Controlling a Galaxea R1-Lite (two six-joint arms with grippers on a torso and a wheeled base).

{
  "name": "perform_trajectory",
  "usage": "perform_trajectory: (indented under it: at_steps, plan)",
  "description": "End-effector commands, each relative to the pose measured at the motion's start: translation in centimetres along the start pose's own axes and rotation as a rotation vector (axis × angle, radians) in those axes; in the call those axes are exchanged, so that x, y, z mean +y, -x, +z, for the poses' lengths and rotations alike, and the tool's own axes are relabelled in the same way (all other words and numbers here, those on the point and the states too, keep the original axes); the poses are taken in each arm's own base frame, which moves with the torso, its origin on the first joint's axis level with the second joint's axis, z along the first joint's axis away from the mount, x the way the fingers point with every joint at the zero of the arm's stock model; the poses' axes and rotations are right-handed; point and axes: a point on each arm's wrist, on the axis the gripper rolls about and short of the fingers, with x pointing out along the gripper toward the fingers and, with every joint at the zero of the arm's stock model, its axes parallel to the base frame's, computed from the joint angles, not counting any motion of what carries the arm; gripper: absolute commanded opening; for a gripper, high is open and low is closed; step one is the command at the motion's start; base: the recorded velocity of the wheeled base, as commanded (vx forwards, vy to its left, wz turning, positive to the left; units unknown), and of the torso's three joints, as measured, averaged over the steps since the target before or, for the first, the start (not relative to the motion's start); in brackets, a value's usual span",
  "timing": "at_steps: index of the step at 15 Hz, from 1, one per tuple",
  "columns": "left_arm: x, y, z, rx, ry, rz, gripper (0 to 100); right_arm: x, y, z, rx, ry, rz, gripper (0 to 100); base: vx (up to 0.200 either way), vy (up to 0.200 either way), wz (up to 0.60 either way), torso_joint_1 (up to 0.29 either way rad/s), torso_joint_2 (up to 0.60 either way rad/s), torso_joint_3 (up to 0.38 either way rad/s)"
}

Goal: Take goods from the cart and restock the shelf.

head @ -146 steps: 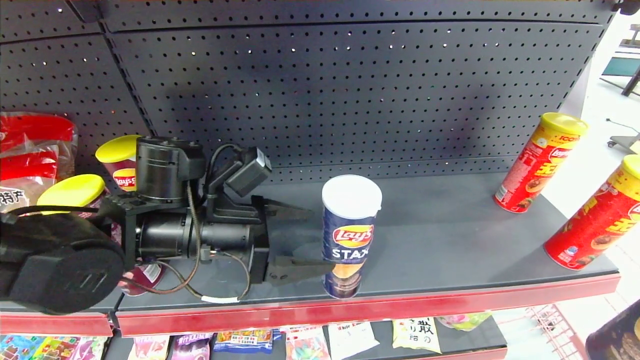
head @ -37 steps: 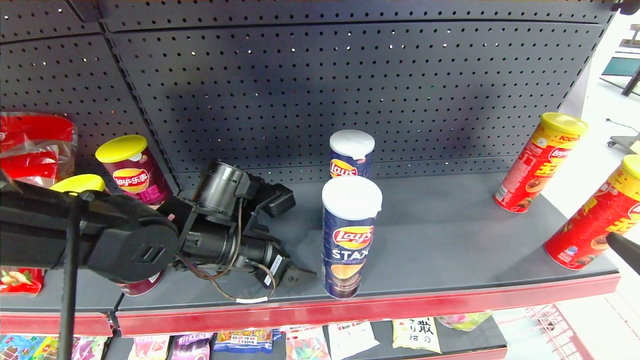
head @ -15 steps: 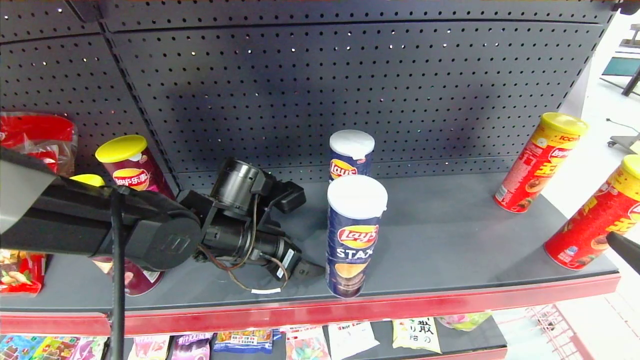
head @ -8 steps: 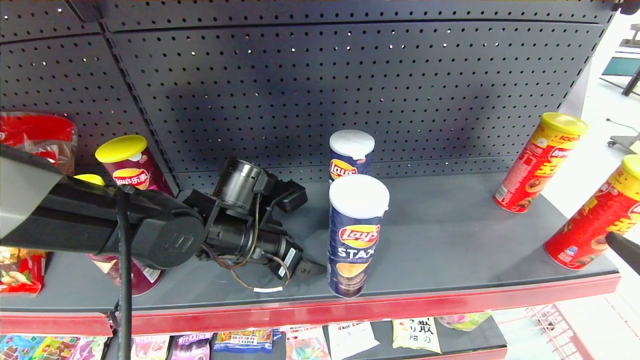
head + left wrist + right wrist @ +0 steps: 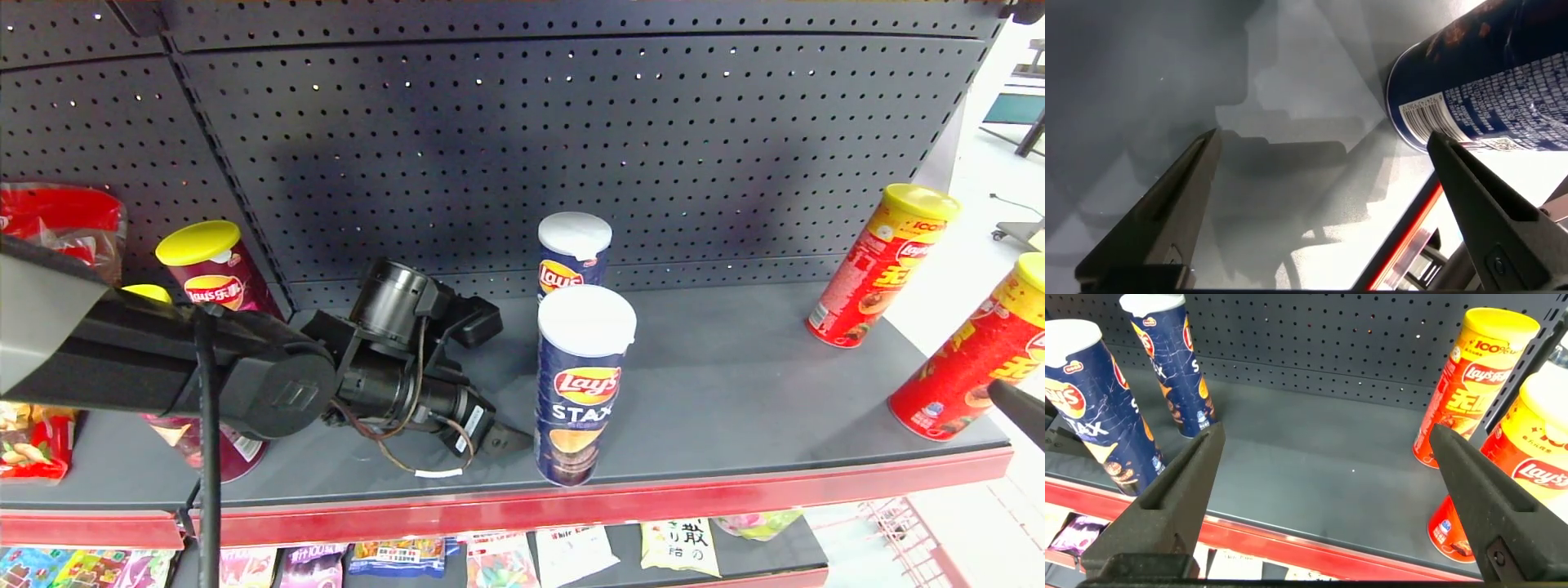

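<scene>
Two blue white-lidded chip cans stand upright on the grey shelf: one near the front edge, one behind it by the pegboard. My left gripper lies low on the shelf just left of the front can, open; in the left wrist view its fingers are spread with bare shelf between them, and the can's base sits by one fingertip. My right gripper hangs open in front of the shelf, holding nothing.
Two red yellow-lidded cans lean at the shelf's right end. Purple yellow-lidded cans and red bags crowd the left. The red shelf lip runs along the front, with packets on the shelf below.
A second blue can now stands at the back. My left arm has turned and slid right along the shelf. The front can has shifted slightly right.
</scene>
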Motion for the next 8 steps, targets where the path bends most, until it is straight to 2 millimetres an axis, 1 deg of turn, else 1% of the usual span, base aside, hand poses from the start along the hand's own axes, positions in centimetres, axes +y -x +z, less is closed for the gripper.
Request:
perform_trajectory:
  at_steps: [1, 8]
  plan:
    - [-0.02, -0.01, -0.06, 0.002, 0.0, 0.0, 100, 0.0, 0.0, 0.01, 0.0, 0.0, 0.001, 100, 0.0, 0.0, 0.0, 0.0, 0.0, 0.0]
    - [-0.16, -0.03, 0.06, -0.002, -0.004, -0.002, 100, 0.01, 0.03, 0.02, -0.002, 0.001, 0.001, 100, 0.0, 0.0, 0.0, 0.0, 0.0, 0.0]
